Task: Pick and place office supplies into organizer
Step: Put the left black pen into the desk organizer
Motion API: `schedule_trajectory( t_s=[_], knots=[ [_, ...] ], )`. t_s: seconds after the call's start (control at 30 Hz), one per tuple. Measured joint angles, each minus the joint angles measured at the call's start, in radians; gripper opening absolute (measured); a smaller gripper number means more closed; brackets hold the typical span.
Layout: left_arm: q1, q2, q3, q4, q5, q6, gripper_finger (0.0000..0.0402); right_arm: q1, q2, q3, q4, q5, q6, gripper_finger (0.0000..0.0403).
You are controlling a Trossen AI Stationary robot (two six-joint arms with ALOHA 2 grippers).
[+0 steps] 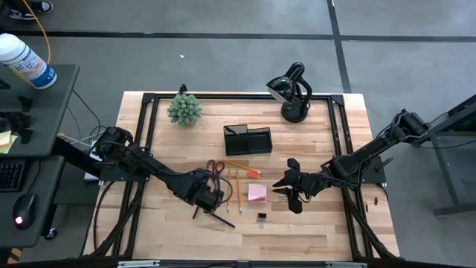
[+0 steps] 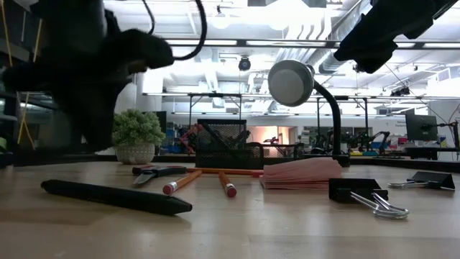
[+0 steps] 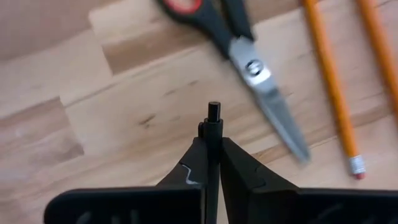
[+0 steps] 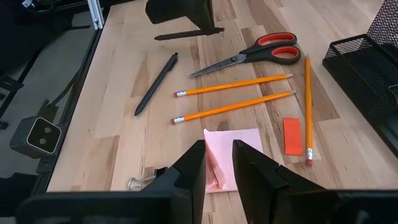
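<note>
Table (image 1: 335, 223): three pencils (image 4: 233, 84), two pens (image 4: 155, 84), one clamped in left hand (image 3: 213, 127); right hand (image 4: 219, 150) partly open

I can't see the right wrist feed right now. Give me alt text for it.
The right gripper hovers partly open, high and to one side of the pink sticky-note pad. Beyond lie three pencils, red-handled scissors, a black pen, an orange eraser and the organizer's mesh corner.

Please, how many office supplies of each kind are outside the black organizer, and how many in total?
Red-handled scissors: 1
Yellow-orange wooden pencils: 3
Slim black pens: 2, one lying loose, one in the shut left gripper
Pink sticky-note pad: 1
Small orange-red flat rectangle: 1
Black binder clips with wire handles: 2
Total: 10
</note>
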Motion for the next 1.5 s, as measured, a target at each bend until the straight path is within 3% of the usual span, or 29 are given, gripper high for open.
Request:
schedule_trajectory(
  t_s=[0.3, 0.43, 0.6, 0.73, 1.17, 1.5],
  knots=[
    [0.014, -0.077, 0.012, -0.019, -0.176, 0.018, 0.0003, 0.0, 0.0, 0.0, 0.009, 0.01, 0.004, 0.0074],
    [0.05, -0.133, 0.012, -0.011, -0.307, 0.055, 0.0007, -0.002, 0.0, -0.001, 0.02, 0.014, 0.004, 0.0074],
    [0.133, -0.185, 0.013, 0.062, -0.478, 0.196, 0.0007, -0.017, 0.0, -0.001, 0.032, 0.001, 0.013, 0.0074],
    [0.227, -0.195, 0.013, 0.182, -0.556, 0.373, 0.0007, -0.029, 0.0, -0.001, 0.053, -0.028, 0.034, 0.0074],
    [0.524, -0.194, 0.013, 0.675, -0.544, 0.969, 0.0009, -0.033, 0.0, -0.001, 0.101, -0.069, 0.095, 0.0074],
    [0.618, -0.141, 0.011, 0.802, -0.523, 1.245, 0.0012, -0.033, 0.0, -0.001, 0.139, -0.065, 0.094, 0.0074]
  ],
)
